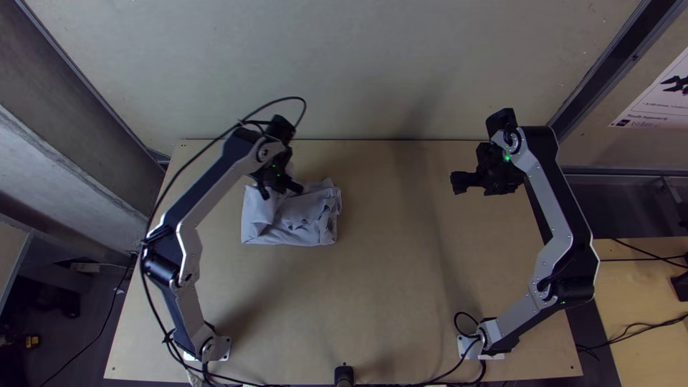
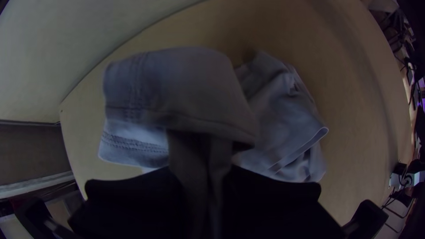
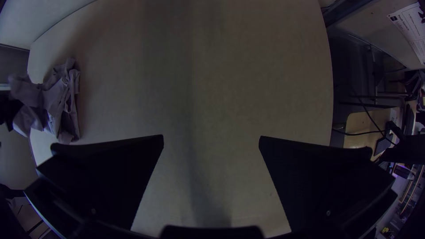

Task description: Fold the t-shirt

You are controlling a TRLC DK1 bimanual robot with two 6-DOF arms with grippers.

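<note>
A raised part of the t-shirt (image 1: 290, 222) is grasped by the left gripper (image 2: 200, 170) above the bundle's far edge, with the bulk spread on the table toward the arms' bases, its longer side running crosswise. The lifted cloth should probably be laid over that bulk; the right gripper (image 3: 211, 137), fingers parted, is held well apart.

We find the top view moderately lit, a long soft shadow (image 1: 419, 186) running down the table (image 1: 344, 301) right of centre. Both wrist views look dimmer to us, corners dark, straight edges bowed, purple light (image 2: 422, 104) glowing at far right.
</note>
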